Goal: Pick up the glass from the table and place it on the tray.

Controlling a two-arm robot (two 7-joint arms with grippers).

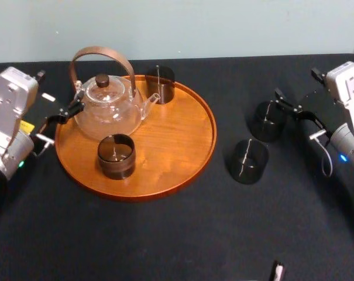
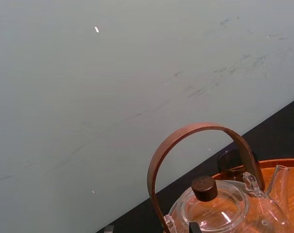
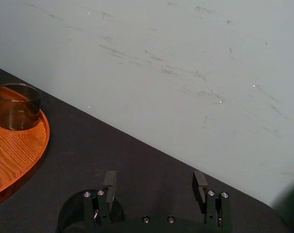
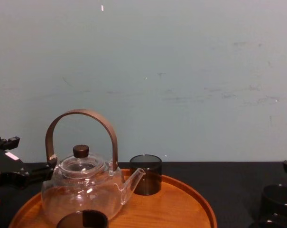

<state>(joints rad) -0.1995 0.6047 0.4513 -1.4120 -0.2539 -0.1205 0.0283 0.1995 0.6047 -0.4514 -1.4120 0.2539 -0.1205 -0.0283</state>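
Black fingers (image 3: 109,180) of our right claw (image 1: 287,105) stand spread apart with nothing between them. We hold this claw over the table (image 1: 165,234), just beside the farther glass (image 1: 267,120), which sits off one finger's side rather than in the gap. We judge this to be an approach for a side grip. A nearer glass (image 1: 247,161) stands near the tray (image 1: 207,120). On the tray, a front glass (image 1: 116,156), a back glass (image 1: 160,83) and the teapot (image 1: 109,105) leave the front right part bare for placement. Our left claw (image 1: 62,114) rests at the tray's left edge; it is open.
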